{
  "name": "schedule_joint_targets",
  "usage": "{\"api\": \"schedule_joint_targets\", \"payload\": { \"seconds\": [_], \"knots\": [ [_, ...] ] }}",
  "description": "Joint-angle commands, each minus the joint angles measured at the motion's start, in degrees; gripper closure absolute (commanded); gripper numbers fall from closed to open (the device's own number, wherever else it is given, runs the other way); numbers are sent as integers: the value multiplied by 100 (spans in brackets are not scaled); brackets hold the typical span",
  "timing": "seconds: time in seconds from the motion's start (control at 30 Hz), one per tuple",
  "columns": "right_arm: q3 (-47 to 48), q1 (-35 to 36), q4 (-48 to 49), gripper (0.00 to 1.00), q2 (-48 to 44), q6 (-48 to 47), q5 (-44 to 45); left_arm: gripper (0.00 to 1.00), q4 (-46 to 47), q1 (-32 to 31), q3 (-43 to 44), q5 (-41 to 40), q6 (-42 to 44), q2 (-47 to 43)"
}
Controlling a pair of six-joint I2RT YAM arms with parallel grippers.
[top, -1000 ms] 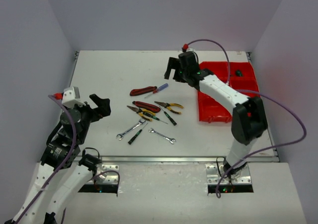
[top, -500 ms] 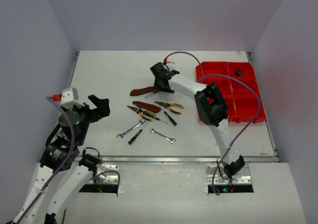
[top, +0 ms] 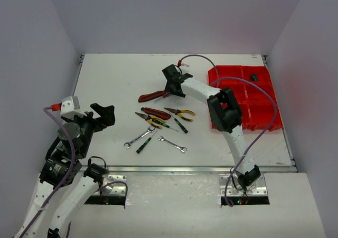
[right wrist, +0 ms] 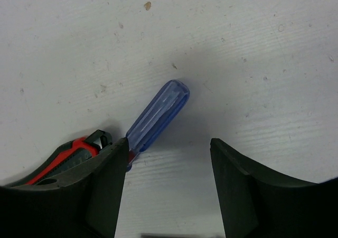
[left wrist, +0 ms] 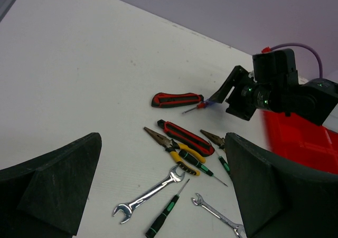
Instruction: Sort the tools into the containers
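The tools lie loose mid-table: a blue-handled screwdriver, a red-black utility knife and a second red-black tool, yellow-black pliers, two silver wrenches and green-handled screwdrivers. My right gripper is down over the blue screwdriver. In the right wrist view that gripper is open. The blue handle touches its left finger, with bare table across the rest of the gap. My left gripper hangs wide open at the left, holding nothing. The red compartment tray sits at the right.
A small dark item lies in a far compartment of the tray. The red-black utility knife's end sits just beside my right gripper's left finger. The right arm and its purple cable stretch over the tray. Walls enclose the table on three sides.
My right arm swung left from beside the tray and came down over the blue screwdriver, its jaws narrowing. The left arm shifted slightly and stays wide open.
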Motion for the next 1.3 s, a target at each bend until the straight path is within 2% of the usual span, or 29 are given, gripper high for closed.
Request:
{"api": "schedule_joint_targets", "payload": {
  "seconds": [0.0,0.13,0.23,0.3,0.4,0.53,0.63,0.73,0.8,0.87,0.93,1.1,1.27],
  "knots": [
    [-48,-36,292,37,-231,247,79,0,237,-81,7,53,21,-12],
    [650,-101,-140,38,264,221,-6,0,229,-108,7,24,12,-14],
    [808,-133,-347,44,456,299,-105,0,220,-133,7,0,4,-41],
    [476,-133,-308,51,286,343,-70,0,220,-151,7,-26,4,-47],
    [-236,-134,90,54,-6,343,-15,0,212,-160,7,-16,4,-45],
    [-384,-161,103,59,-102,300,-60,0,215,-160,10,-14,4,-21],
    [-483,-172,172,71,-149,313,-210,0,207,-169,7,-39,-5,-51],
    [-641,-183,322,75,-301,350,-329,0,199,-181,7,-68,-17,-80],
    [-892,-232,573,81,-599,368,-514,0,193,-205,7,-95,-23,-90],
    [-1054,-281,822,94,-836,322,-685,0,183,-216,9,-91,-24,-81],
    [-1197,-349,1126,99,-1060,198,-895,0,177,-228,15,-103,-31,-74],
    [-1822,-779,2048,100,-2085,-284,-1946,0,155,-272,19,-161,-53,-89],
    [-2872,-1701,2146,100,-3687,-860,-2090,0,152,-309,22,-193,-67,-155]
  ]
}}
